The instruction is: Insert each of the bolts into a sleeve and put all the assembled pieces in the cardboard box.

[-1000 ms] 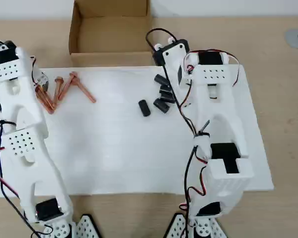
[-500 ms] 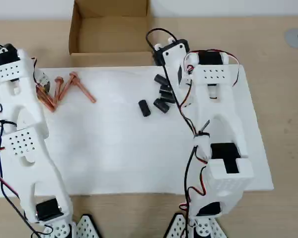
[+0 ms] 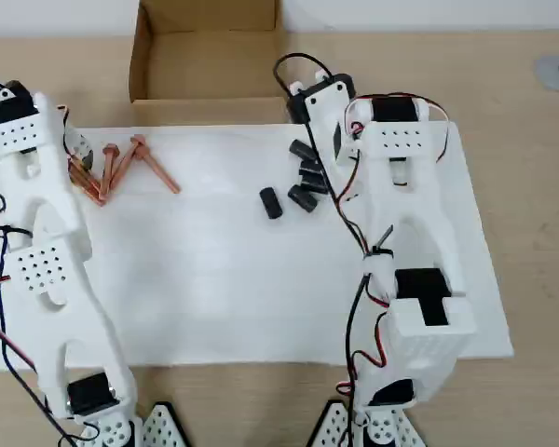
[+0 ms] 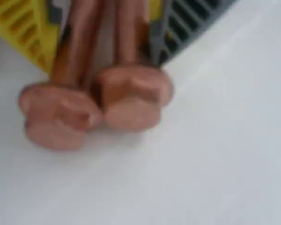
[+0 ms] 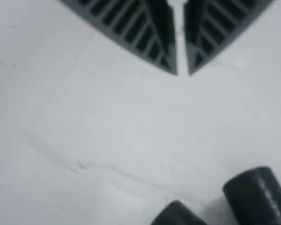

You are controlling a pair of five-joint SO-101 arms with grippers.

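Observation:
Two copper bolts [image 4: 96, 101] lie side by side on the white sheet, and my left gripper [image 4: 103, 61] is shut on their shafts between its yellow and grey fingers. From above, these bolts [image 3: 87, 184] stick out beside the left arm at the sheet's far left, with more loose bolts [image 3: 130, 160] fanned out next to them. Several black sleeves [image 3: 305, 175] lie in a cluster by the right arm, one sleeve [image 3: 271, 202] a little apart. My right gripper [image 5: 179, 70] is shut on nothing, just above the sheet, with two sleeves [image 5: 257, 192] close by.
The open cardboard box [image 3: 142, 56] stands at the back edge, between the two arms. The white sheet [image 3: 224, 279] covers the table's middle. A small round grey object [image 3: 557, 71] sits at the far right corner.
The left arm has shifted slightly toward the back of the table, taking the two held bolts with it. The right arm and the sleeves have stayed put.

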